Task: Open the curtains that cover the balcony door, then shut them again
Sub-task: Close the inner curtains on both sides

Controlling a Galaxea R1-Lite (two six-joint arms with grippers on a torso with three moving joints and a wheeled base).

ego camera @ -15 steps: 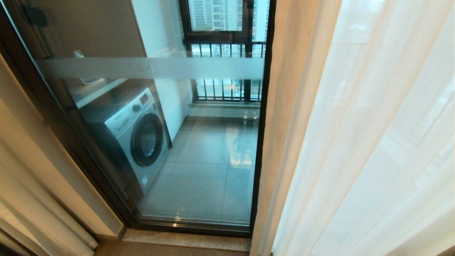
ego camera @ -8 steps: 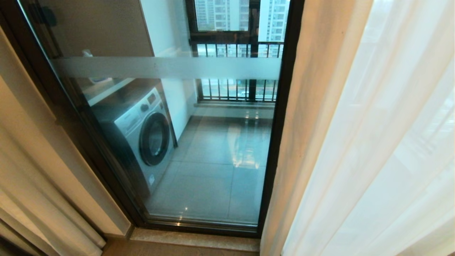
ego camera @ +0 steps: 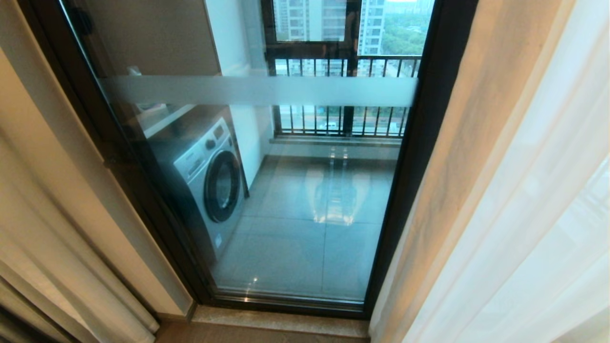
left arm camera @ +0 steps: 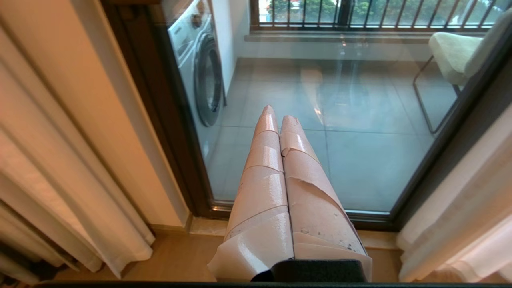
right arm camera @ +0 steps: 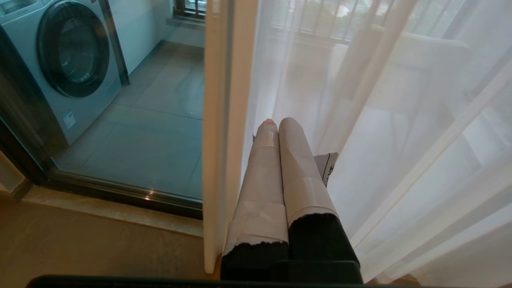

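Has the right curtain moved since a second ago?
No. The curtain and the balcony door frame beside it shifted right together in the head view: the camera moved, not the curtain.

- From the head we look down, close, at the balcony door (ego camera: 257, 190).
- Our left wrist camera faces its glass, low, over taped fingers (left arm camera: 264, 160).
- Our right wrist sits against the curtains (right arm camera: 380, 120).
- All views share the washing machine (ego camera: 209, 181).

The curtains (ego camera: 514, 200) veil the right part of the balcony door (ego camera: 305, 190); a chair (left arm camera: 452, 52) beyond is partly cut off.
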